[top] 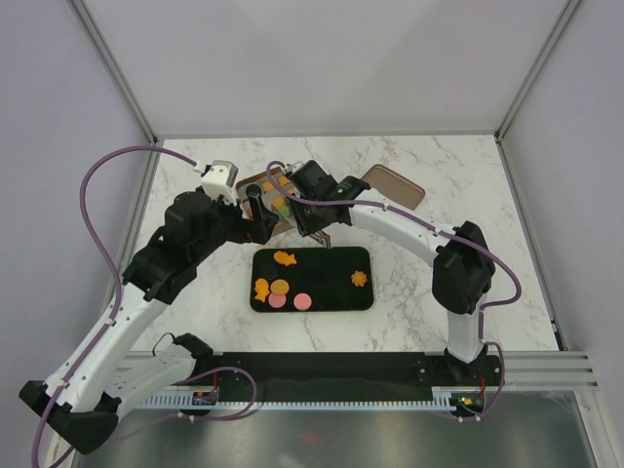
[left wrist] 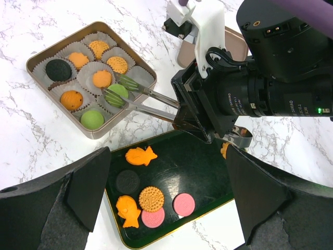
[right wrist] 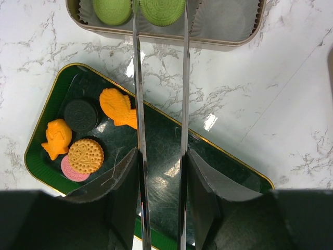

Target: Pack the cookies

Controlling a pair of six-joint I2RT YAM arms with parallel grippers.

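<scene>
My right gripper point(right wrist: 162, 200) is shut on metal tongs point(right wrist: 139, 104). The tong tips flank a green cookie point(right wrist: 162, 10) that lies in a paper cup of the tin box point(left wrist: 35, 61); it also shows in the left wrist view point(left wrist: 118, 94). The tin holds orange, black and green cookies. The dark green tray point(top: 336, 297) carries an orange fish point(left wrist: 139, 155), a black disc point(left wrist: 127, 181), a second fish point(left wrist: 128, 210), a tan biscuit point(left wrist: 151, 198), two pink discs point(left wrist: 183, 204) and an orange flower point(top: 359, 278). My left gripper point(left wrist: 166, 208) is open and empty above the tin box.
The tin's brown lid point(top: 393, 185) lies on the marble table at the back right. The two arms meet closely over the tin point(top: 276, 195) and the tray's far edge. Frame posts stand at the table's back corners.
</scene>
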